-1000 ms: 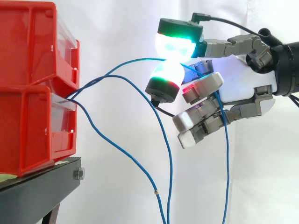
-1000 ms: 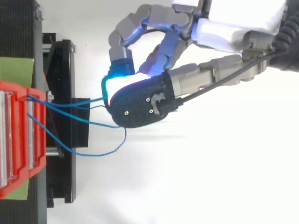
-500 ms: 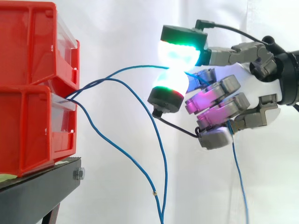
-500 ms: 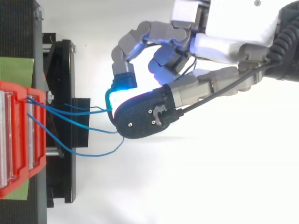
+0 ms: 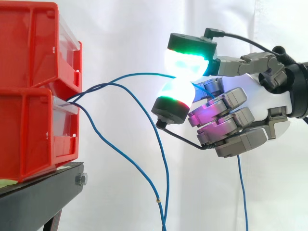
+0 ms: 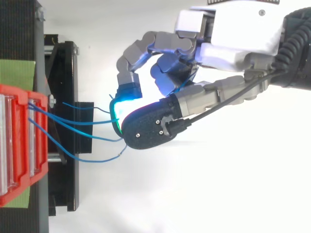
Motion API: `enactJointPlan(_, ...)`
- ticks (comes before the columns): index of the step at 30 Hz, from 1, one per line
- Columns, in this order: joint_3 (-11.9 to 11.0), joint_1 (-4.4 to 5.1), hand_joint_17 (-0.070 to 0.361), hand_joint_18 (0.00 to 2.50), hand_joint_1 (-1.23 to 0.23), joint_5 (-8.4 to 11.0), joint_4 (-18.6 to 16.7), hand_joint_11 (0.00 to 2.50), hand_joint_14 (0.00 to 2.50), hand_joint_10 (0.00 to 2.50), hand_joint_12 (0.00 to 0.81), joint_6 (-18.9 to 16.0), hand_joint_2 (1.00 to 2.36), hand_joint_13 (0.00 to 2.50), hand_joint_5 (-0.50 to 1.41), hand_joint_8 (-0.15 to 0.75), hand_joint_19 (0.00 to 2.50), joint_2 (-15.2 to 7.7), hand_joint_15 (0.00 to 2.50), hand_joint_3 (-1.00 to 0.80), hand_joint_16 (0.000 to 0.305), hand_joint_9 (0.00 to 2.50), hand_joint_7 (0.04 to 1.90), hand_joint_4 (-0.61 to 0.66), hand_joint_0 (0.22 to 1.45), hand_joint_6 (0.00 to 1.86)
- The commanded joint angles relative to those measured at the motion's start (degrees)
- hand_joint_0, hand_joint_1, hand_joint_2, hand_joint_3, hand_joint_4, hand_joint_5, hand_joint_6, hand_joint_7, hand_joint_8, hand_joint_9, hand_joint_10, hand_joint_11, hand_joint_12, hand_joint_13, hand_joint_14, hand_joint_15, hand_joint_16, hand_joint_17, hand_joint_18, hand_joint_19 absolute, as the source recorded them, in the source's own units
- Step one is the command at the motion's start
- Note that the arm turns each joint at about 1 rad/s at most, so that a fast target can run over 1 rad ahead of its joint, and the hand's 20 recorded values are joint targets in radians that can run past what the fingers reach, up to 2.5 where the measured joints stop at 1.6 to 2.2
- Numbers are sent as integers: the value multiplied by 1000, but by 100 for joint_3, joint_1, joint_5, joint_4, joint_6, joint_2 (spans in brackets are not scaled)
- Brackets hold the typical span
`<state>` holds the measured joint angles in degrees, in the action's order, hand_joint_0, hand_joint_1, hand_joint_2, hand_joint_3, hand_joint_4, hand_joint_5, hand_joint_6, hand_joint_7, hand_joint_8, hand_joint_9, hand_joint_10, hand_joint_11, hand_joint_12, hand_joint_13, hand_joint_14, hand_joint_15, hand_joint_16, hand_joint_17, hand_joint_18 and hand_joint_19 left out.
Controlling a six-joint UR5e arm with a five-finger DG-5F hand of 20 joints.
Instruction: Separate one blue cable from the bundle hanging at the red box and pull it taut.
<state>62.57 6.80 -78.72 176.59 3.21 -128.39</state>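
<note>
One thin blue cable (image 5: 139, 74) leaves the gap between two stacked red bins (image 5: 33, 130) at the left. It rises in a shallow arc to the right and ends in a pinch between two glowing fingertips (image 5: 187, 60), one above the cable and one below. The robot hand (image 5: 260, 96) comes in from the right with its other fingers curled in toward the palm, so it is closed on this one cable. Past the pinch, the same cable appears to pass behind the curled fingers and hang straight down below the hand. The rest of the bundle (image 5: 166, 168) leaves the same gap and droops in loose loops toward the bottom edge, well apart from the lifted strand. From above, several blue strands (image 6: 87, 122) fan out from the bins toward the hand. The bins sit on a black stand (image 5: 43, 192) in front of a white curtain (image 5: 120, 29). The separating looks done, as a single cable is held clear of the others. The held strand curves rather than running straight, so the pull to make it taut seems unfinished.
</note>
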Motion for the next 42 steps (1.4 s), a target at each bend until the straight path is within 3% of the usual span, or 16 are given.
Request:
enactJointPlan(1, 1, 6, 77, 1389, -735, -3, -2, 1200, 2500, 2500, 366, 4, 1021, 743, -164, 325, 2202, -2, 1374, -197, 34, 700, 1026, 56, 691, 962)
enactJointPlan(42, 9, -3, 81, 1362, -711, 15, 16, 1140, 2500, 2500, 377, 21, 1021, 723, -165, 346, 2123, -2, 1357, -193, 36, 635, 1024, 78, 700, 971)
